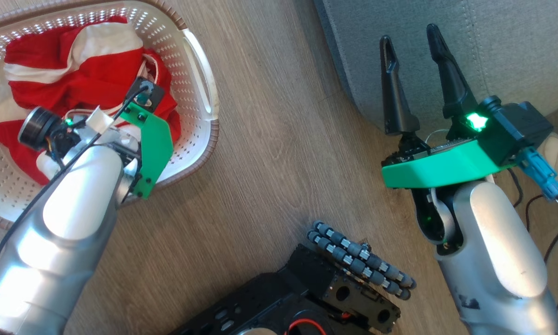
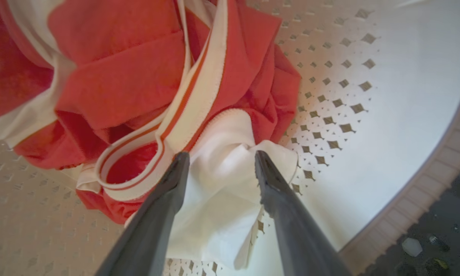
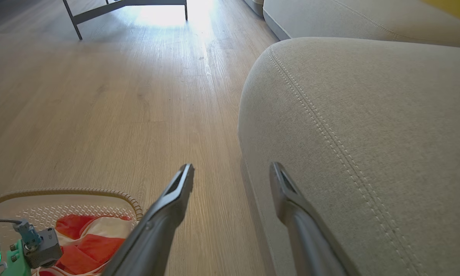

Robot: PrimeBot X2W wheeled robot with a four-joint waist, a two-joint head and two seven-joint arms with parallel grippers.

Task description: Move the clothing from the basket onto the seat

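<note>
Reaches into the basket (image 1: 199, 83) at the upper left of the head view with the left hand (image 2: 220, 155), fingers spread wide astride a white fold of the clothing (image 2: 130, 76), not pinching it. Finds the clothing heaped red and white on the basket's floor. Holds the right hand (image 1: 409, 35) at upper right, wide open and empty, fingertips over the edge of the grey seat (image 1: 493, 46).
</note>
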